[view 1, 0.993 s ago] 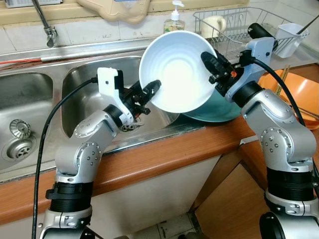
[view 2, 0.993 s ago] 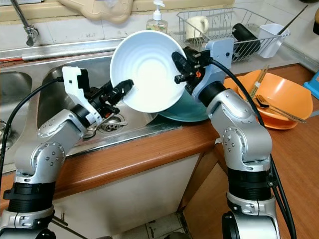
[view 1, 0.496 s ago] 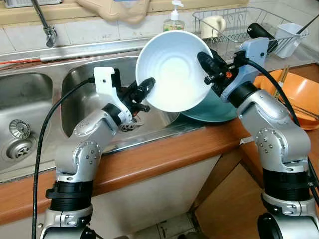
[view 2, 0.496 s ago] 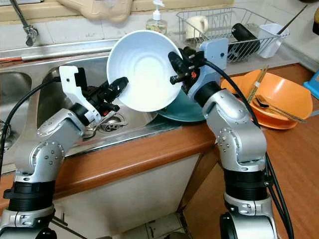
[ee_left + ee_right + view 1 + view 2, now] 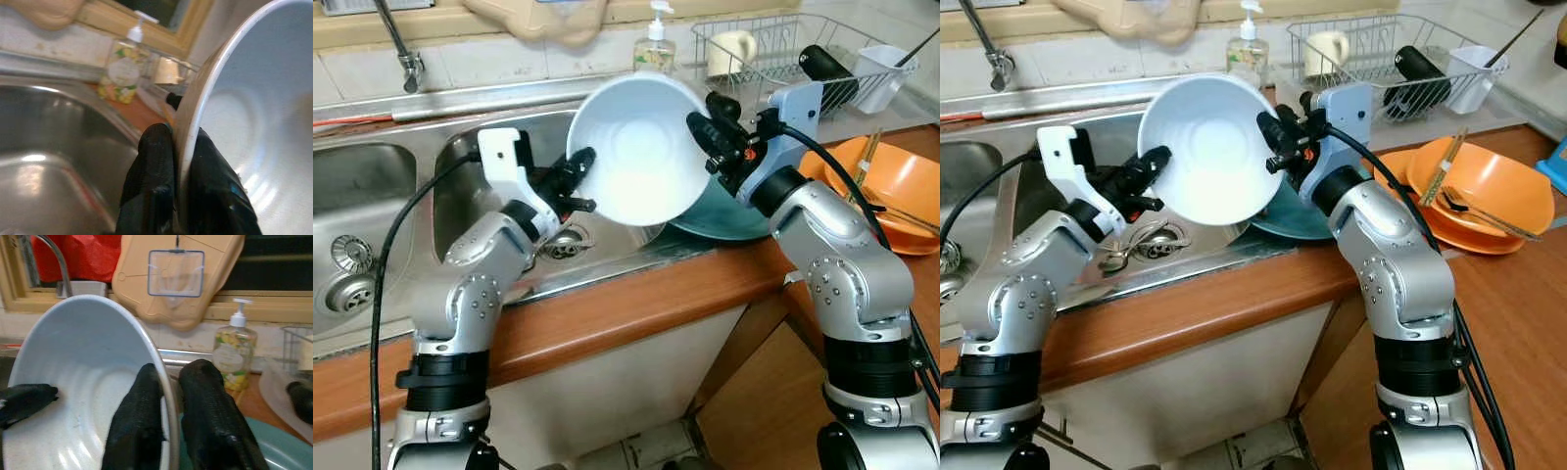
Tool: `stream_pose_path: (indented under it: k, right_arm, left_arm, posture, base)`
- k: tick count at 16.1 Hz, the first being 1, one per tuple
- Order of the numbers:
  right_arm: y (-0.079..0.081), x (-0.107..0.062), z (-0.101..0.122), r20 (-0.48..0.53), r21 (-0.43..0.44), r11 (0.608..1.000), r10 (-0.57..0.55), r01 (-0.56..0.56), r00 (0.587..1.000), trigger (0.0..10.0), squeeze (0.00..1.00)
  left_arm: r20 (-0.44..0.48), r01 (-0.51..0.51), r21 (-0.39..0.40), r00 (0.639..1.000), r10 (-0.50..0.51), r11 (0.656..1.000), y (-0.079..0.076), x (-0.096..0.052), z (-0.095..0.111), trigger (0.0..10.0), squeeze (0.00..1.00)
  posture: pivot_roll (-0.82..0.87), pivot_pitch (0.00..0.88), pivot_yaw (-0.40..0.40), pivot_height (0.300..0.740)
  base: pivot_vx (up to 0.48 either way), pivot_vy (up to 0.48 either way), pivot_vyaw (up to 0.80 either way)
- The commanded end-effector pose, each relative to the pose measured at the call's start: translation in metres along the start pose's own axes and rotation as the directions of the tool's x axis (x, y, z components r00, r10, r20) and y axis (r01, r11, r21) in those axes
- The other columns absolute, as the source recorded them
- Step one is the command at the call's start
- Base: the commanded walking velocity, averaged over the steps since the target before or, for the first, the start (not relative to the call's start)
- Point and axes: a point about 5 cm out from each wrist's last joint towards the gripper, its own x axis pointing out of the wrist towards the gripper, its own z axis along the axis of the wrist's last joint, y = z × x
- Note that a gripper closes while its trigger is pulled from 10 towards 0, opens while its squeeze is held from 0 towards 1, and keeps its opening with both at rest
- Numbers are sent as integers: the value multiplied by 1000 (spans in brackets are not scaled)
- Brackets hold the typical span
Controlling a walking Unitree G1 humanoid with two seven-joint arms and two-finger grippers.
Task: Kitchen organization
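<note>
Shifted sinkward, white bowl [image 5: 634,147] rim pinched in both jaws

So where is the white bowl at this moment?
The white bowl is held up above the right sink basin, pinched at its rim between the left gripper and right gripper, just before the teal plate.

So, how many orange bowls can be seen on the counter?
2. Both orange bowls sit on the wooden counter to the robot's right: the upper one is nested in the lower one, with chopsticks across them. More could be hidden underneath.
</note>
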Motion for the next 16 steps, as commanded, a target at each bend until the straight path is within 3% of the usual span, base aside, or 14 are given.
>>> stream_pose_path:
  k: [1,5,7,8,9,10,11,13,16]
  right_arm:
    - [-4,-3,9,31,-15,1000,-14,14,999,10000,1000]
    - [7,-4,11,25,-33,997,71,-70,997,10000,1000]
    - [14,-5,5,-42,-70,988,134,-136,990,10000,1000]
    - [21,-8,-3,-125,-115,975,178,-193,976,10000,455]
    - [23,-10,-9,-181,-127,968,191,-216,965,10000,75]
    - [25,-12,-14,-221,-127,964,201,-232,955,10000,0]
    - [28,-14,-16,-248,-121,958,223,-259,943,10000,0]
    - [32,-18,-19,-303,-130,945,250,-299,920,10000,0]
    - [39,-25,-25,-375,-132,922,292,-363,880,10000,0]
  left_arm:
    - [55,-20,-5,998,20,1000,6,0,15,0,0]
    - [189,-61,-69,979,73,996,17,-1,44,0,0]
    - [195,-149,-12,969,149,989,31,-2,48,0,0]
    - [174,-229,78,961,213,970,42,-2,46,0,0]
    - [153,-280,164,954,256,946,49,0,43,0,0]
    - [114,-337,276,942,317,900,59,3,38,0,0]
    - [76,-357,372,932,355,857,68,7,30,0,0]
    - [11,-338,495,924,383,801,75,14,17,0,0]
    - [-102,-267,605,908,405,750,81,25,-12,0,0]
  posture:
    - [-137,0,29,740]
    - [-131,0,27,740]
    - [-131,0,26,740]
    - [-133,0,27,740]
    - [-135,0,27,740]
    - [-136,0,28,740]
    - [-138,0,29,740]
    - [-143,0,34,740]
    - [-148,0,38,740]
  base:
    - [0,0,0]
    - [0,0,0]
    - [0,0,0]
    - [0,0,0]
    - [0,0,0]
    - [0,0,0]
    - [0,0,0]
    - [0,0,0]
    - [0,0,0]
